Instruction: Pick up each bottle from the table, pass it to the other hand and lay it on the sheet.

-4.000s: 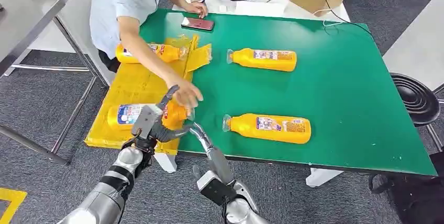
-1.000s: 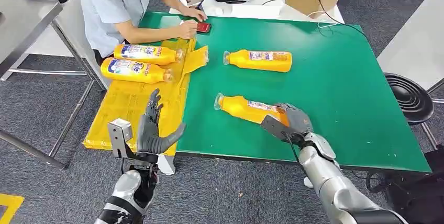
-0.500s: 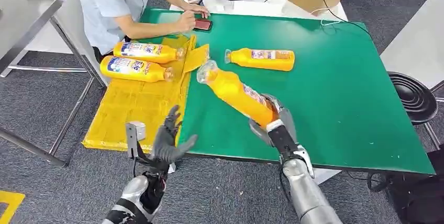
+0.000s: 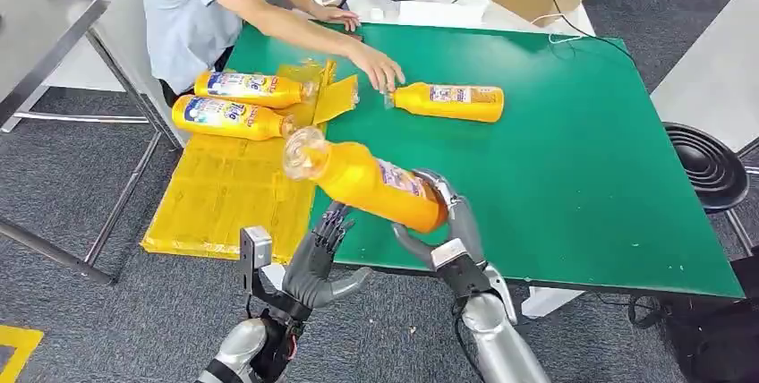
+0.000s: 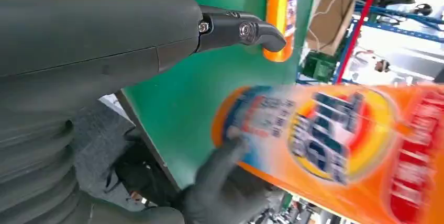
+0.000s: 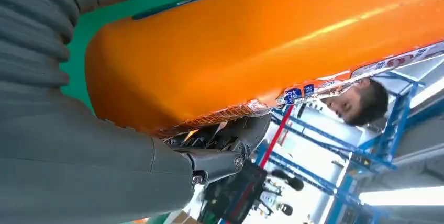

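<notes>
Bottle (image 4: 371, 182) now nearer L hand (image 4: 324, 259), seemingly open.

grey carpet floor (image 4: 107, 311), steel side table (image 4: 40, 29)

Held bottle (image 4: 371, 184) mid-frame, over table's (image 4: 573, 150) near edge, base in right hand (image 4: 443, 222), cap twd upper left. Left hand (image 4: 318, 258) just below-left of it. Sheet (image 4: 234, 188) left of table; 2 bottles (image 4: 237, 104) on its upper end. 4th bottle (image 4: 452, 101) upper centre on table, person's hand (image 4: 376, 68) at its cap.

Orange bottles (image 4: 371, 184) with blue-red labels, a yellow sheet (image 4: 228, 191), a green table (image 4: 573, 150).
</notes>
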Robot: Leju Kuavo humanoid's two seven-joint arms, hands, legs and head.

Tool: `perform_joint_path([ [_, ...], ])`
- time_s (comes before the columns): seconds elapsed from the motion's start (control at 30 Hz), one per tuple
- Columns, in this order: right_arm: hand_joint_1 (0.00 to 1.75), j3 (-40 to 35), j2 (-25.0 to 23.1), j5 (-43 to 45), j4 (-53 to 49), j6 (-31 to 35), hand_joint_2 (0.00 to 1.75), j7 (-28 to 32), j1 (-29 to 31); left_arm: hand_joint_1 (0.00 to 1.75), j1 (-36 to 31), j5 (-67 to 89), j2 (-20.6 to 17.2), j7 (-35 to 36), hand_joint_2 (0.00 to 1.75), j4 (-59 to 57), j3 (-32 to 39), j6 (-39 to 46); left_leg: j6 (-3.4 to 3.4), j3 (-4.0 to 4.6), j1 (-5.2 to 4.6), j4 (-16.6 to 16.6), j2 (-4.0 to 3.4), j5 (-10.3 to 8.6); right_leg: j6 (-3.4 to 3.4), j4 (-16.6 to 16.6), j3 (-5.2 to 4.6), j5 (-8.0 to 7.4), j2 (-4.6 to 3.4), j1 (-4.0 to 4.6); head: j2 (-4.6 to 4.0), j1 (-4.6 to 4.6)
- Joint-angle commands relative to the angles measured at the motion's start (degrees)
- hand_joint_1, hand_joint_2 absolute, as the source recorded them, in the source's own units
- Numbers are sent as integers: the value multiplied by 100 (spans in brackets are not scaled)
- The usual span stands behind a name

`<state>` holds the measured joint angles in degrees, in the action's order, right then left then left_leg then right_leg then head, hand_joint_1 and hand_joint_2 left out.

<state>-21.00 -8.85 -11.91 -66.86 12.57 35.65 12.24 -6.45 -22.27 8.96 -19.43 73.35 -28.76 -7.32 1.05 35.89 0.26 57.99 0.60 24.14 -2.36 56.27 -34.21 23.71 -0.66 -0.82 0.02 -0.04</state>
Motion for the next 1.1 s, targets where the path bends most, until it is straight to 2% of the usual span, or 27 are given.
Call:
perform_joint_path([
  [0.03, 175, -1122, -65, -570, 847, -67, 175, -19, 188, 0, -126, 24, -122, -93, 175, 307, -206, 518, -7, -36, 3, -4, -17, 14, 12, -6, 33, 9, -7, 6, 0, -2],
  [0.1, 175, -1336, -115, -616, 1032, -88, 175, 8, 192, 0, -148, -28, -101, -156, 175, 447, -97, 727, -5, -17, 5, -4, -14, 6, 7, -7, 15, 1, -8, 6, 0, -2],
  [0.2, 175, -1539, -140, -699, 1217, -69, 175, 30, 231, 0, -148, -238, -188, -23, 175, 630, -136, 486, -9, -34, 5, -5, -14, 12, 13, -6, 32, 10, -1, 8, 0, -2],
  [0.37, 175, -1657, -181, -970, 1234, 392, 175, 47, 341, 0, -279, -742, -148, 311, 175, 341, -82, 264, -5, -32, 2, -8, -17, 9, 12, -7, 28, 7, -6, 4, 0, -2],
  [0.47, 175, -1723, -180, -983, 1246, 345, 175, -37, 383, 0, -371, -869, -119, 364, 175, 215, -11, 341, -4, -14, 3, -5, -3, 2, 10, -5, 13, 5, 6, 4, 0, 0],
  [0.5, 175, -1746, -184, -981, 1288, 318, 175, -51, 388, 19, -382, -922, -99, 367, 175, 200, 29, 355, -7, -30, 5, -5, -3, 8, 14, -6, 31, 11, 10, 7, 0, -2],
  [0.53, 175, -1751, -189, -981, 1310, 315, 175, -63, 393, 19, -385, -950, -93, 378, 175, 196, 44, 355, -6, -21, 3, -6, -2, 4, 12, -6, 21, 7, 8, 4, 0, -2],
  [0.57, 175, -1764, -199, -981, 1365, 336, 175, -67, 397, 175, -392, -981, -98, 387, 175, 195, 56, 347, -7, -28, 5, -7, -5, 6, 14, -8, 28, 8, 7, 6, 0, 0],
  [0.63, 175, -1765, -228, -932, 1468, 294, 175, -74, 404, 175, -398, -1084, -102, 445, 175, 180, 74, 291, -5, -15, 3, -6, -1, 2, 10, -6, 15, 5, 7, 3, 0, -2],
  [0.67, 164, -1778, -242, -927, 1499, 277, 175, -75, 398, 175, -394, -1109, -104, 445, 175, 171, 92, 290, -8, -33, 4, -9, -1, 7, 15, -8, 33, 11, 11, 6, 0, -2],
  [0.7, 124, -1800, -272, -879, 1555, 192, 175, -92, 404, 175, -386, -1138, -94, 411, 175, 179, 145, 323, -6, -23, 4, -8, 0, 4, 12, -8, 23, 7, 10, 5, 0, -2],
  [0.73, 54, -1800, -281, -870, 1558, 184, 175, -97, 398, 175, -389, -1138, -96, 400, 175, 182, 159, 333, -4, -12, 3, -6, 0, 1, 9, -6, 12, 4, 7, 4, 0, -2],
  [0.77, 0, -1800, -305, -847, 1568, 158, 175, -117, 388, 175, -394, -1119, -88, 351, 175, 191, 203, 396, -7, -30, 6, -7, -3, 8, 14, -8, 30, 10, 8, 8, 0, -2],
  [0.83, 0, -1852, -333, -793, 1543, 25, 175, -176, 374, 175, -408, -1041, -60, 240, 175, 232, 290, 574, -5, -18, 4, -7, -3, 3, 11, -7, 16, 6, 7, 5, 0, -2],
  [0.87, 0, -1894, -326, -793, 1510, 0, 0, -176, 364, 175, -429, -1009, -66, 230, 175, 240, 319, 635, -6, -28, 4, -7, -1, 7, 14, -6, 27, 11, 11, 6, 0, -2],
  [0.97, 0, -2025, -315, -770, 1425, -72, 0, -210, 350, 175, -657, -1035, -80, 436, 175, -41, 506, 1015, -4, -13, 2, -4, 0, 2, 9, -3, 11, 5, 8, 3, 0, -2],
  [1.0, 0, -2056, -326, -755, 1413, 35, 0, -226, 346, 175, -901, -1007, -140, 576, 175, -377, 617, 1429, -7, -29, 6, -5, -1, 6, 14, -6, 28, 9, 11, 8, 0, 0],
  [1.1, 0, -2105, -347, -703, 1446, 169, 0, -263, 382, 175, -1317, -1017, -250, 469, 175, -1047, 911, 1655, -8, -28, 6, -8, 7, 0, 15, -7, 27, 7, 19, 8, 0, 0],
])
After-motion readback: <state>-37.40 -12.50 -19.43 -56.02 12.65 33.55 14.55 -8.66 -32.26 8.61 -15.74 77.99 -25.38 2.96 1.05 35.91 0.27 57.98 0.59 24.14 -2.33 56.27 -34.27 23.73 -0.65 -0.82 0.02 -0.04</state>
